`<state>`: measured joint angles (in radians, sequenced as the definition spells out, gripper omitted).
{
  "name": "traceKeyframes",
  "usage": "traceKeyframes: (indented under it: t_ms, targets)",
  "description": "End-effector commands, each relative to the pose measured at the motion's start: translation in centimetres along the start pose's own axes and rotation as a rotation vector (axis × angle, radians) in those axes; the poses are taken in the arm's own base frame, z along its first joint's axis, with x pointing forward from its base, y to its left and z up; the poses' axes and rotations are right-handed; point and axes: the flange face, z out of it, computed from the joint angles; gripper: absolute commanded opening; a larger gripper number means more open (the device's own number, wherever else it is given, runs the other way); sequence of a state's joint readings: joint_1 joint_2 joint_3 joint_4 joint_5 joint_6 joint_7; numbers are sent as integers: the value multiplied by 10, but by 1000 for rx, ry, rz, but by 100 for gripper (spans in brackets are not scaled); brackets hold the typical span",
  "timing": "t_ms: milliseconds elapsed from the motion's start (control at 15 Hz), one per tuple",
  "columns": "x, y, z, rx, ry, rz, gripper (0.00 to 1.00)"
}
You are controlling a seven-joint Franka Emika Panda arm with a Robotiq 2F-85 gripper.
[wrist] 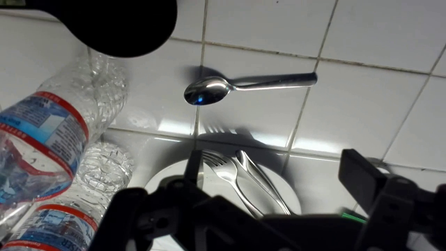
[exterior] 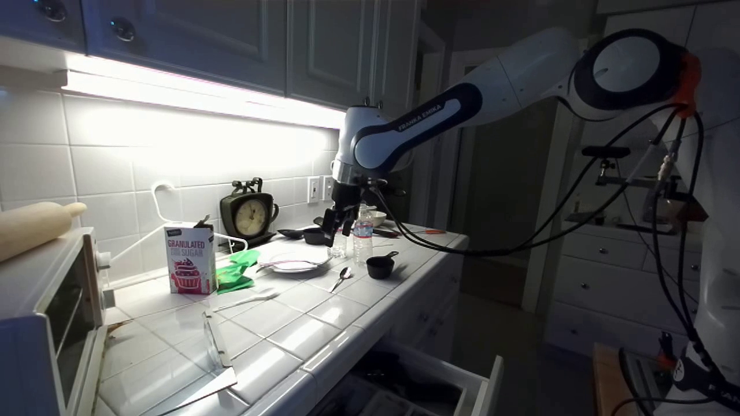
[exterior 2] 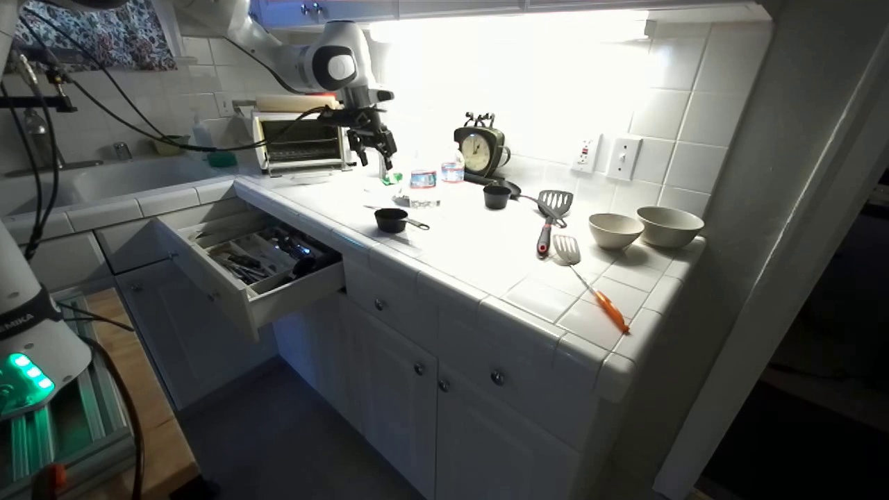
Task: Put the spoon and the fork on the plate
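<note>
Gripper (wrist: 275, 169): spread wide, nothing held between its fingers (wrist: 360, 174); hung above the counter (wrist: 366, 104).
Spoon (wrist: 225, 86): seen on the counter, off the plate (wrist: 217, 193), its bowl toward the bottles (wrist: 45, 122).
Fork (wrist: 230, 174): seen on the plate, its tines reaching past the rim.
Slim utensil (wrist: 259, 177): shiny, laid beside the fork; whether a knife or something else cannot be told.
Spoon step: the pick-up is judged to be still to come, the fork seeming settled.
Gripper turn: in the wrist view the fingers are set to close nearly along the spoon; a turn is called for, so that the handle is pinched crosswise.
Handle grip: the handle is better taken than the bowl, so that the bottles and the cup (exterior: 380, 267), near the bowl end, are kept clear.
Descent to the spoon: to be made slowly and low, as a thin handle is easily missed, but without the counter being pressed hard.
Spoon lift: to be done gently; smooth metal may swivel if it is held far from its balance.
Plate landing: the rim should be cleared, the spoon lowered beside the fork, and release made only once it is rested, lest the fork be nudged off.
</note>
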<state>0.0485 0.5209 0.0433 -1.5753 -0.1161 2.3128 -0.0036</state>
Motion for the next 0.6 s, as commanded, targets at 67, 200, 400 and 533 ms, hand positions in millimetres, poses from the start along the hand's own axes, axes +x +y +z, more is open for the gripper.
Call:
traceKeyframes:
  t_ms: [67, 200, 400, 533]
  targets:
    - [-21, -8, -25, 51, -28, 118, 100]
    - [-24, -9, -31, 77, 1, 114, 100]
    - [-14, -8, -28, 70, 4, 103, 100]
    - [-17, -9, -32, 82, 9, 103, 100]
